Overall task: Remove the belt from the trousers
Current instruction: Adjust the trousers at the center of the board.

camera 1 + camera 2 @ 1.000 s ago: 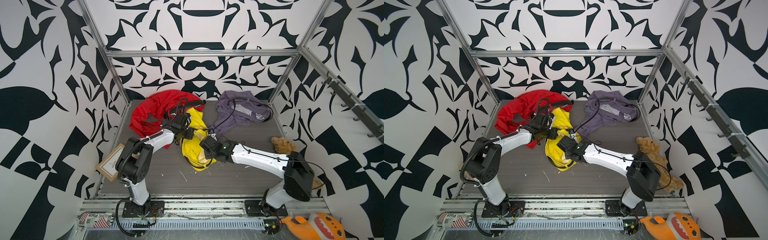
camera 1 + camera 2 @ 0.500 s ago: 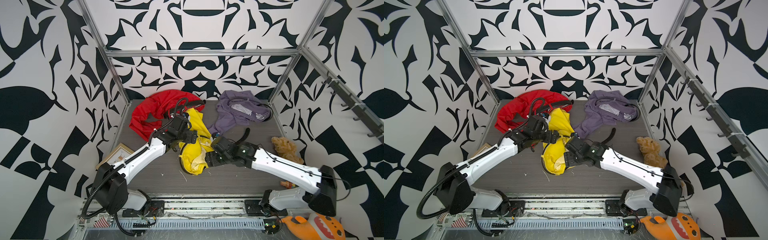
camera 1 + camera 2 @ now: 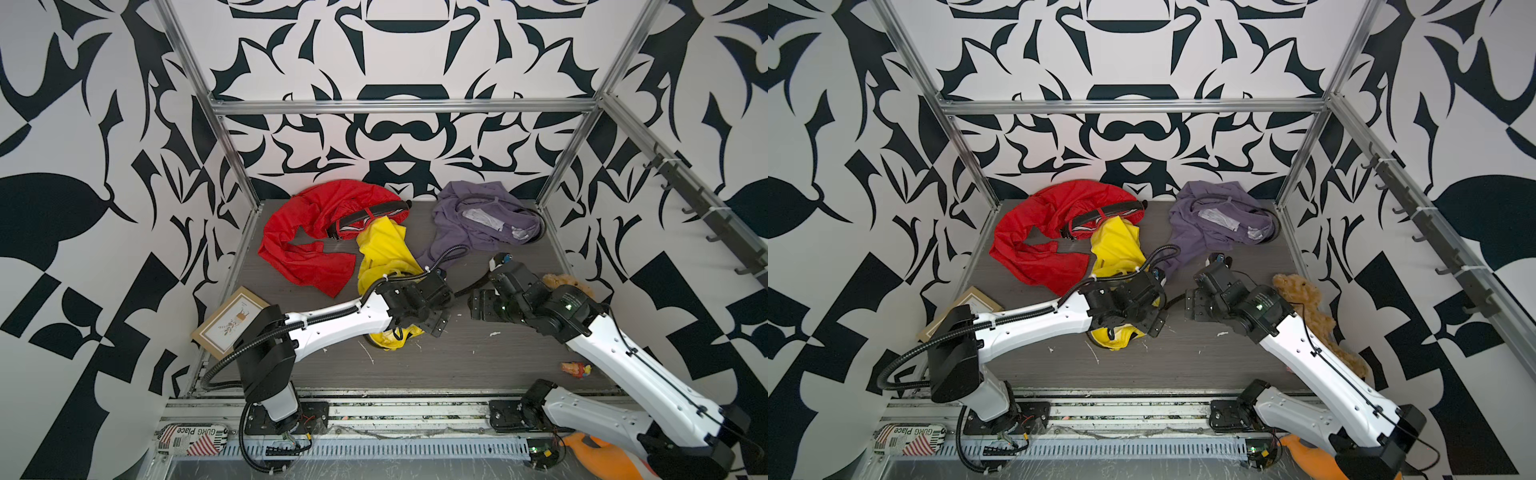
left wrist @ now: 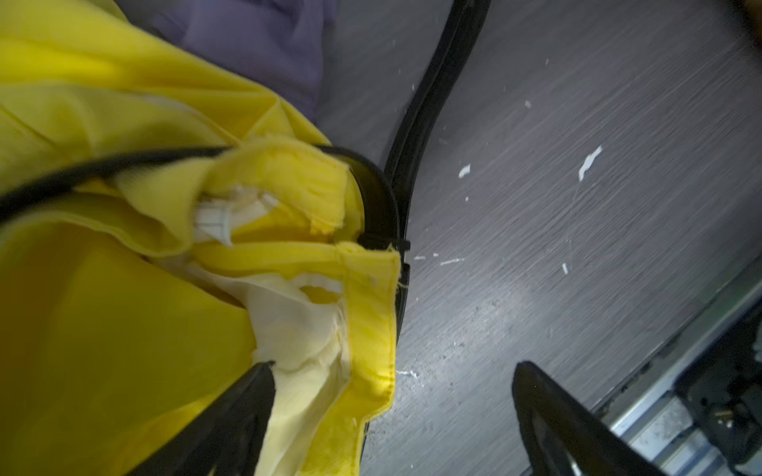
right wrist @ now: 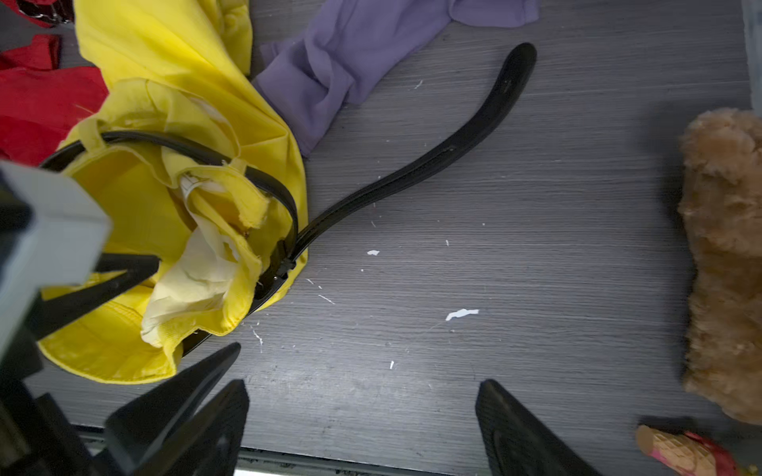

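I see left gripper (image 4: 396, 366), right gripper (image 5: 363, 385) spread, empty — black leather belt (image 5: 412, 169) looped in crumpled yellow trousers (image 4: 103, 329) beside left.

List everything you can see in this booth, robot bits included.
trousers: one, yellow, mid-table
belt: one, black, in the trousers' loops, tail on table
red garment: one, back, robot's left
purple garment: one, back, robot's right
teddy bear: one, brown, right edge
picture frame: one, pale wood, left edge
toy ice-cream cone: one, front right
tin: one, red-and-white, front rail
left gripper: black, open, at the waistband
right gripper: black, open, over bare table
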